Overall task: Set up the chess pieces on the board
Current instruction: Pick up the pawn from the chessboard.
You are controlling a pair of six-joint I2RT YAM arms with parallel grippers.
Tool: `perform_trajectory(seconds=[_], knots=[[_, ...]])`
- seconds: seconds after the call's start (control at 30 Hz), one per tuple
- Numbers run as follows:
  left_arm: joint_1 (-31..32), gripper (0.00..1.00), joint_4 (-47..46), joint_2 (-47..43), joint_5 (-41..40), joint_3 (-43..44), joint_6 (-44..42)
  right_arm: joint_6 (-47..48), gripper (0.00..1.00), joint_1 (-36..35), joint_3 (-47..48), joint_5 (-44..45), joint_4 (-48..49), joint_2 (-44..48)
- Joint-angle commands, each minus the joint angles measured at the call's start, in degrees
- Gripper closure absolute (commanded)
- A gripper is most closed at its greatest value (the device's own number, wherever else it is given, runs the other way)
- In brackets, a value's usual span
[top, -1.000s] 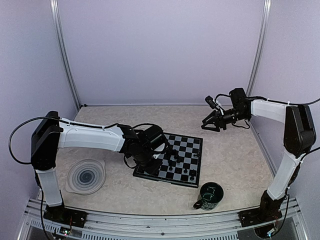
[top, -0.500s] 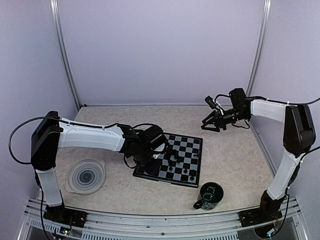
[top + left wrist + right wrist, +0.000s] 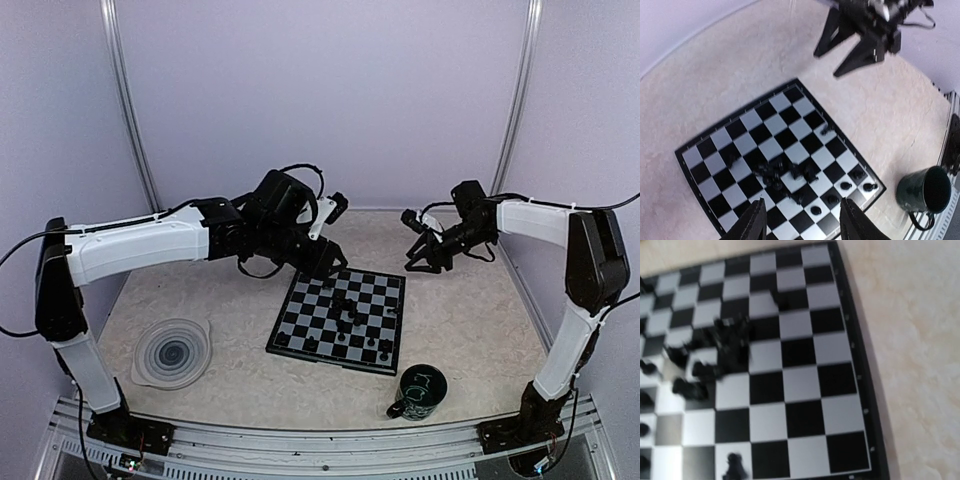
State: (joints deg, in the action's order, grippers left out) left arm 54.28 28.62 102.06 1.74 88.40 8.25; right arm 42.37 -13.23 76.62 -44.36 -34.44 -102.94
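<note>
Where the counter (image 3: 470,330) runs nearest the arm bases, we see a dark green mug (image 3: 418,392) standing just off the board's near right corner, and a round grey spiral plate (image 3: 172,352) well away to the left. Beyond them the board (image 3: 300,310) lies flat and slightly askew, with the chess pieces (image 3: 347,315) bunched untidily around its middle and a few standing along its near edge. Above the board's far left corner our left end effector (image 3: 801,227) hovers, fingers moderately spread with nothing between them. Farther right, our right end effector (image 3: 415,257) hangs over bare counter past the far right corner, fingers likewise parted and empty.
</note>
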Motion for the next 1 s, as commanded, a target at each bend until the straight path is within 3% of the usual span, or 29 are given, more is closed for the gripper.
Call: perform_trajectory(seconds=[0.0,0.1,0.3,0.53,0.97], knots=[[-2.8,0.49,-17.6,-1.8,5.3,-5.9,-1.8,4.2,0.55,-5.1,-3.2,10.6,-1.6,0.1],[-3.6,0.49,-25.7,-2.2,7.6,-10.7,-1.9,2.5,0.51,-8.3,-5.0,15.2,0.5,-0.4],[-4.5,0.48,-32.9,-6.6,2.6,-21.9,-0.9,1.6,0.50,-10.5,-4.5,17.4,-0.2,-3.1],[-3.9,0.47,-29.5,-6.7,2.9,-19.3,-1.2,2.2,0.51,-13.3,-7.1,23.1,1.0,-3.7],[-4.9,0.46,-29.1,-6.2,2.9,-19.1,-1.1,3.0,0.59,-15.3,-8.4,24.8,1.9,-5.0]])
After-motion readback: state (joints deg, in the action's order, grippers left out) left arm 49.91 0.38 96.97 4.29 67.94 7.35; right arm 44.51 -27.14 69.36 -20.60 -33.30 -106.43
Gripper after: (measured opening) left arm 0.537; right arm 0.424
